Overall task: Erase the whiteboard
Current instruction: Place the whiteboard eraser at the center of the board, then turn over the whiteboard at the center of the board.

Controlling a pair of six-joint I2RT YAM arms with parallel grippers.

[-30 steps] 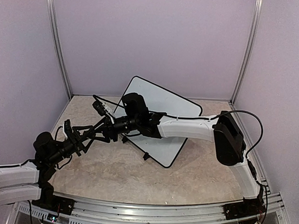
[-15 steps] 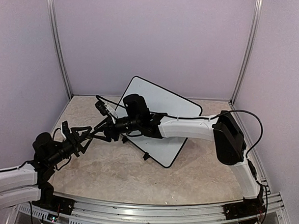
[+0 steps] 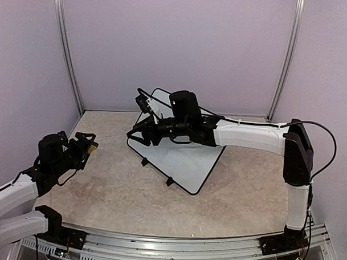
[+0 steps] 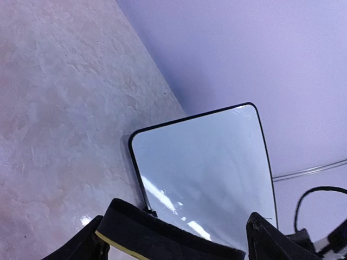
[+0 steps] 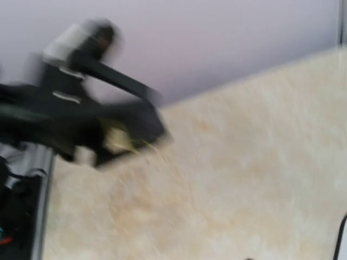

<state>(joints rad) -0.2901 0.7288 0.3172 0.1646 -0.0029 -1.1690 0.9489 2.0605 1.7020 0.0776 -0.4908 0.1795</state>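
A black eraser (image 4: 162, 235) is pinched by the left gripper (image 3: 87, 144); the fingers of the right gripper (image 3: 134, 134) are spread (nothing held) above the blank whiteboard (image 3: 187, 159).

A beige, marble-patterned desk (image 3: 228, 194) spreads out before me, boxed in by plain lavender wall panels (image 3: 176, 44). Slim aluminium posts (image 3: 68, 52) stand upright in the two far corners, and a ribbed silver metal rail (image 3: 175, 253) runs along the desk's near edge.
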